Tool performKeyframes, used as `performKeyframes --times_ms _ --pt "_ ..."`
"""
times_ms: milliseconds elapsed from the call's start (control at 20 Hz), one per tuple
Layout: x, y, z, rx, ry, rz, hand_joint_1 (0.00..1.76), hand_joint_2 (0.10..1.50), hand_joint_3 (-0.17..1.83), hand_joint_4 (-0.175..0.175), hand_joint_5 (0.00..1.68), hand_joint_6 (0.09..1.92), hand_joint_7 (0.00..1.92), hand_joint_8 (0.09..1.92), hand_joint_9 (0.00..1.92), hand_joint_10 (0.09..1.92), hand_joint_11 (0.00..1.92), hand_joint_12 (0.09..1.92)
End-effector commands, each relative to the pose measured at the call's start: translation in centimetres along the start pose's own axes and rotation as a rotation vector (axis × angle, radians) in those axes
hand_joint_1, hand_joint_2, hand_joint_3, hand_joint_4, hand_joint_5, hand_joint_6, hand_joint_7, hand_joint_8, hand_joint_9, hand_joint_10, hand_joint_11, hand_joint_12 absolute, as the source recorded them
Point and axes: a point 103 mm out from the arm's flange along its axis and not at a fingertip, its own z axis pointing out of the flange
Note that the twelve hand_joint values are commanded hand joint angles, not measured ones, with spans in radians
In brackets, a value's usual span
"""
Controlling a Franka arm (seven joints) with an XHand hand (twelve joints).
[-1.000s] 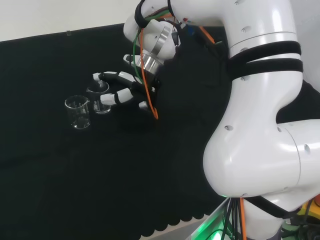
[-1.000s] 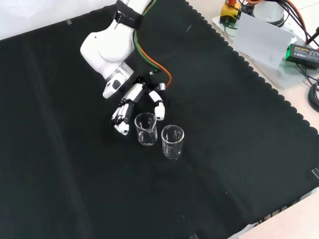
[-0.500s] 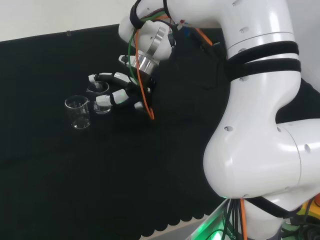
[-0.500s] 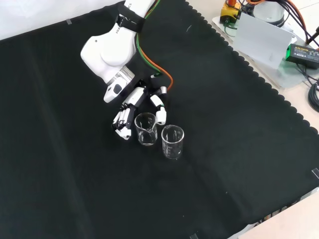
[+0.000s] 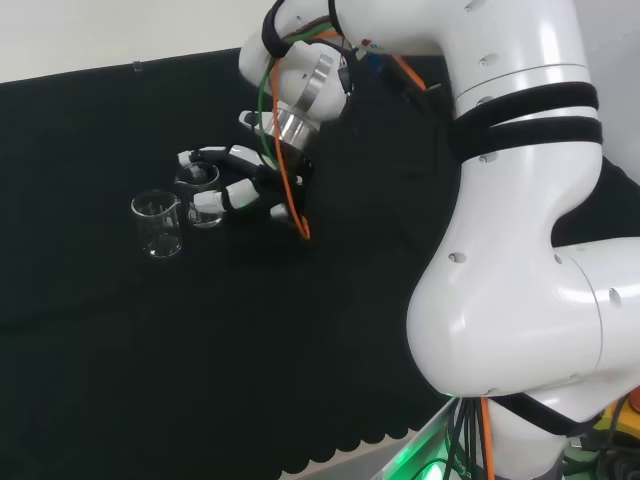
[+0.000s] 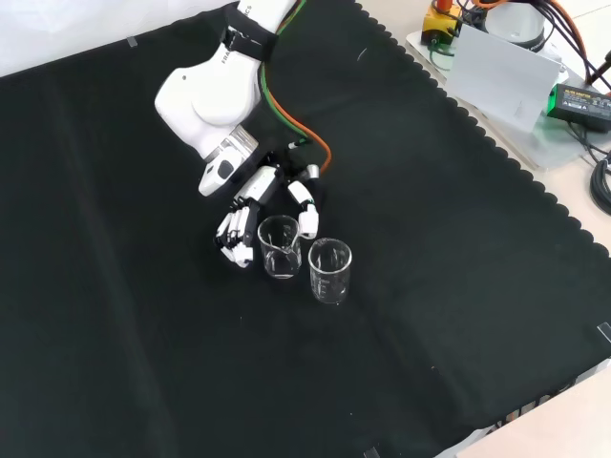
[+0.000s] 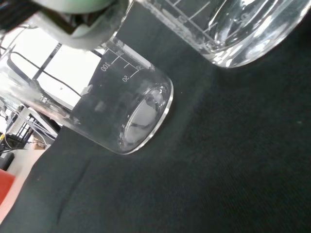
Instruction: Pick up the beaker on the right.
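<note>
Two clear glass beakers stand close together on the black cloth. In the front view one beaker (image 6: 280, 247) sits between the fingers (image 6: 234, 239) and the thumb (image 6: 307, 218) of my hand (image 6: 256, 196); the other beaker (image 6: 329, 271) stands just right of it and nearer the camera. In the head view the flanked beaker (image 5: 200, 196) is at my hand (image 5: 240, 190) and the free beaker (image 5: 158, 226) is to its left. The fingers are spread and only slightly bent on either side of the glass. The wrist view has one beaker (image 7: 233, 29) close up and a marked beaker (image 7: 131, 111) beyond it.
The arm's white links (image 5: 510, 250) stand at the right of the head view, with orange and green cables (image 6: 296, 134) along the wrist. Beyond the cloth's scalloped right edge (image 6: 496, 143) in the front view lie a white box (image 6: 501, 81) and cables.
Over the last second my hand barely moved, keeping its fingers and thumb alongside the nearer-to-arm beaker. Both beakers stayed put.
</note>
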Motion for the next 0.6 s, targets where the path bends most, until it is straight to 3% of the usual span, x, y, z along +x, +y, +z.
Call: performKeyframes --times_ms 50,400,450,600 --pt "-0.3 -0.3 -0.2 -0.009 0.006 -0.002 0.85 0.52 0.62 -0.082 0.39 0.09 0.25 0.7 0.36 0.71 0.0 1.26" --pt "0.4 0.6 0.3 -0.013 -0.034 0.01 0.87 0.56 0.61 -0.07 0.51 0.12 0.34 0.67 0.42 0.68 0.0 1.29" --pt "0.5 0.8 0.4 -0.014 -0.04 0.009 0.87 0.58 0.6 -0.064 0.56 0.18 0.37 0.66 0.44 0.67 0.0 1.3" --pt "-0.2 0.2 0.0 -0.025 -0.035 0.002 0.88 0.63 0.56 -0.047 0.71 0.59 0.46 0.62 0.5 0.63 0.0 1.35"
